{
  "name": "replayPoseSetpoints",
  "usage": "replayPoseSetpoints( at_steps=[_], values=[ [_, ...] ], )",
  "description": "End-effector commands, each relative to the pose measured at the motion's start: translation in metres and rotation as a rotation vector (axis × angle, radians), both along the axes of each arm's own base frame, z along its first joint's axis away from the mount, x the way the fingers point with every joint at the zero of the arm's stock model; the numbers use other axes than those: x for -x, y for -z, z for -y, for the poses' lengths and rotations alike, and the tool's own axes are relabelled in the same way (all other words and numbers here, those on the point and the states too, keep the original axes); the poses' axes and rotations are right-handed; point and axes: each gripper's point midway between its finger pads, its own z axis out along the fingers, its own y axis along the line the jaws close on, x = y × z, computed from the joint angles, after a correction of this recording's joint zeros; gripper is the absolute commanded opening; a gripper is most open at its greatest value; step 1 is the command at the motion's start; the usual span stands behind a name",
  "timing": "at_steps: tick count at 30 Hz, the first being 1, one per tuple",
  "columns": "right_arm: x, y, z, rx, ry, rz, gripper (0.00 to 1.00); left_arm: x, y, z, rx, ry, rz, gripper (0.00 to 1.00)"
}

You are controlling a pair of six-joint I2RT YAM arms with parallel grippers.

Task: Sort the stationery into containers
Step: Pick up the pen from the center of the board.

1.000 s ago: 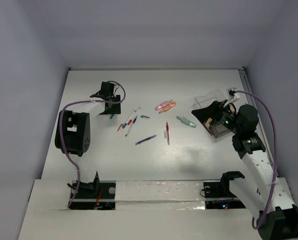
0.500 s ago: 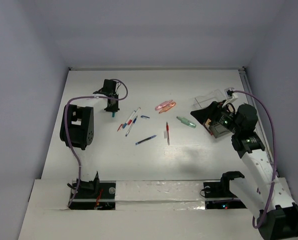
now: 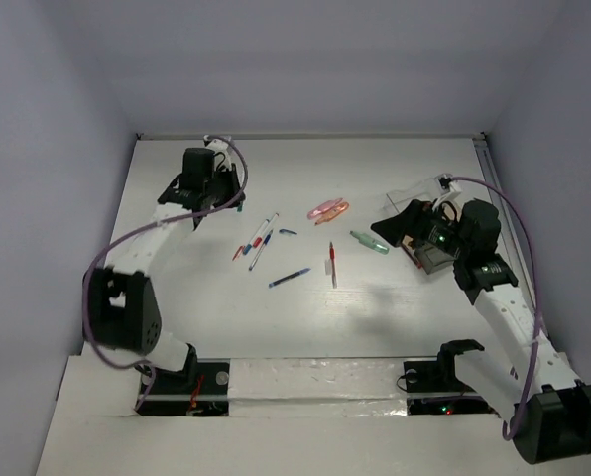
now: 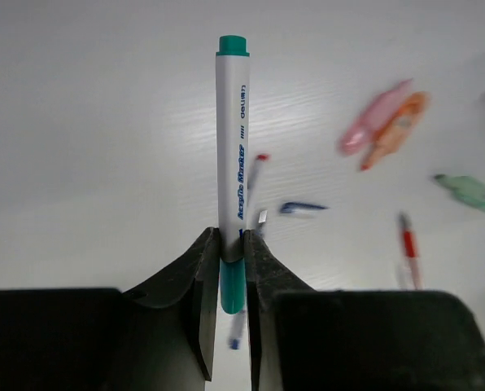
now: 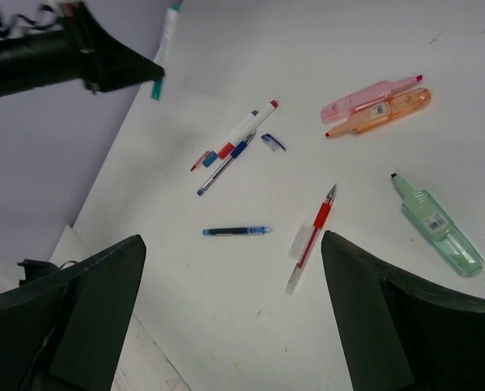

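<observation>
My left gripper [image 4: 232, 269] is shut on a white marker with teal ends [image 4: 232, 155], held above the table's far left [image 3: 208, 188]; the right wrist view shows the marker [image 5: 164, 45] too. Loose stationery lies mid-table: pink and orange highlighters [image 3: 328, 210] [image 5: 377, 106], a green highlighter [image 3: 369, 242] [image 5: 436, 224], a red pen [image 3: 331, 264] [image 5: 312, 236], a short blue pen [image 3: 290, 278] [image 5: 236, 231] and a bundle of pens [image 3: 258, 240] [image 5: 230, 147]. My right gripper [image 5: 234, 309] hangs open and empty at the right [image 3: 403, 224], in front of the containers [image 3: 421, 190], which it partly hides.
A small blue cap [image 3: 289, 232] [image 5: 273, 142] lies beside the pen bundle. A grey box [image 3: 436, 260] sits under the right wrist. Walls close the table at the back and both sides. The arm bases stand at the near edge.
My left gripper shut on the teal-ended marker and lifted it off the table, its elbow swinging down and left. The right gripper opened slightly wider and barely moved.
</observation>
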Motion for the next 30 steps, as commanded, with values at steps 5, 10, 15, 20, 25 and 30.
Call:
replayPoseSetpoints(
  at_steps=[5,10,15,20,25,30],
  values=[
    [-0.008,-0.033,-0.045,0.005,-0.101,0.072,0.96,0.065,-0.089,0.071,0.344,0.28,0.208,0.0],
    [-0.001,-0.057,-0.118,-0.05,-0.245,0.127,0.99,0.098,-0.101,0.088,0.432,0.393,0.244,0.0],
    [-0.009,-0.079,-0.154,-0.092,-0.305,0.181,0.95,0.121,-0.097,0.094,0.487,0.465,0.236,0.0],
    [-0.029,-0.062,-0.185,-0.035,-0.308,0.126,0.93,0.138,-0.104,0.105,0.555,0.556,0.231,0.0],
    [-0.041,-0.057,-0.205,-0.051,-0.319,0.116,0.88,0.146,-0.112,0.108,0.565,0.581,0.25,0.0],
    [-0.048,-0.064,-0.21,-0.073,-0.313,0.135,0.71,0.152,-0.112,0.113,0.571,0.606,0.24,0.0]
  ],
)
